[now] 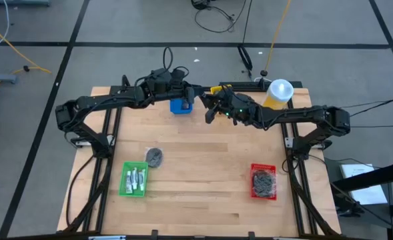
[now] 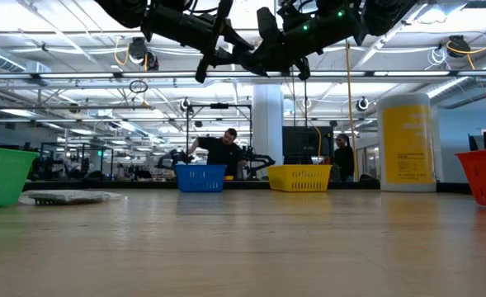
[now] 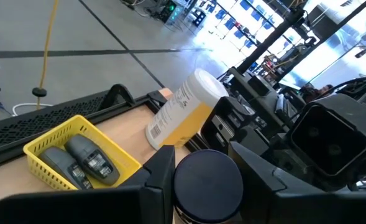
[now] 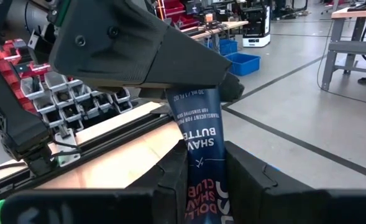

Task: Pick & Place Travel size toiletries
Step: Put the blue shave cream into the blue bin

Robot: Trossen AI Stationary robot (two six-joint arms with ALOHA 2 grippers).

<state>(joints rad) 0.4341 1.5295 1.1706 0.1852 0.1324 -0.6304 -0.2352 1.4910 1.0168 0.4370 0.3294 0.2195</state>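
Observation:
A dark blue flat tube (image 4: 201, 149) with white lettering hangs in the air between my two grippers, high over the far middle of the table. My right gripper (image 4: 202, 186) is shut on it. My left gripper (image 3: 207, 186) faces it from the table's left and is shut on the tube's round dark cap (image 3: 207, 182). In the high view the left gripper (image 1: 196, 97) and the right gripper (image 1: 211, 110) meet between the blue tray (image 1: 180, 106) and the yellow tray (image 1: 220, 89). Two grey oval items (image 3: 86, 160) lie in the yellow tray. My left gripper pinches the tube's round cap end (image 3: 232, 186) between its two fingers, coming level from the table's left along the tube; the tube is clear of the table. My right gripper pinches the tube's flat printed body (image 4: 198, 177) between its two fingers, level from the table's right; the far end runs under the left gripper.
A big yellow bottle (image 1: 278, 93) with a white cap stands at the far right. A green tray (image 1: 133, 180) with small tubes and a pile of dark discs (image 1: 155, 157) are at the near left. A red tray (image 1: 263, 181) with dark pieces is at the near right.

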